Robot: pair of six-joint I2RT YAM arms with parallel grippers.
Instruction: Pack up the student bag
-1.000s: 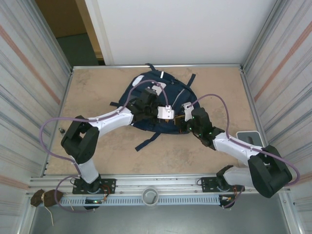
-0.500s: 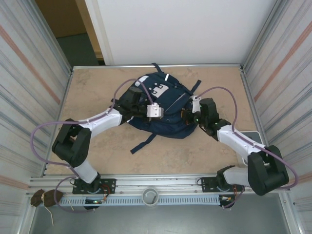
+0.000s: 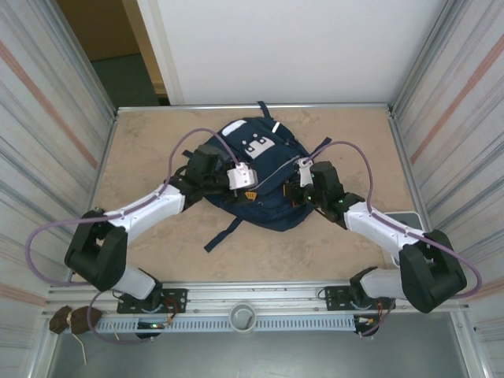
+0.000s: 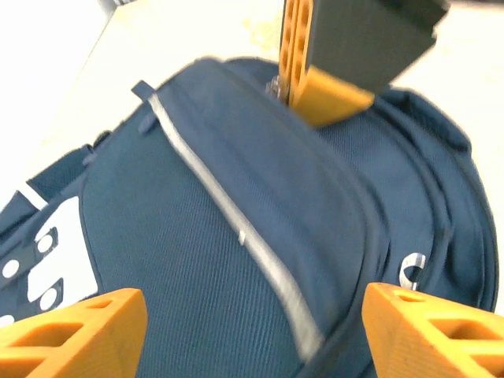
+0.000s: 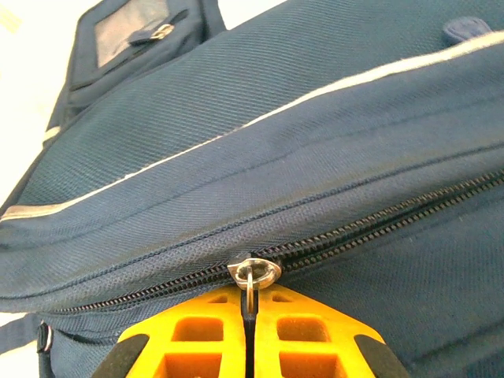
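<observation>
Student bag (image 3: pixel 276 161) shifted toward 3 o'clock | left gripper (image 4: pixel 252 331) was opening over it | right gripper (image 5: pixel 249 331) pinched zipper pull (image 5: pixel 253 274) | risk: unbraced bag could drag.

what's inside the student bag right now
Nothing inside shows. Navy fabric of the student bag covers any contents. The right gripper pinches the zipper pull, and no opening is visible there.
</observation>
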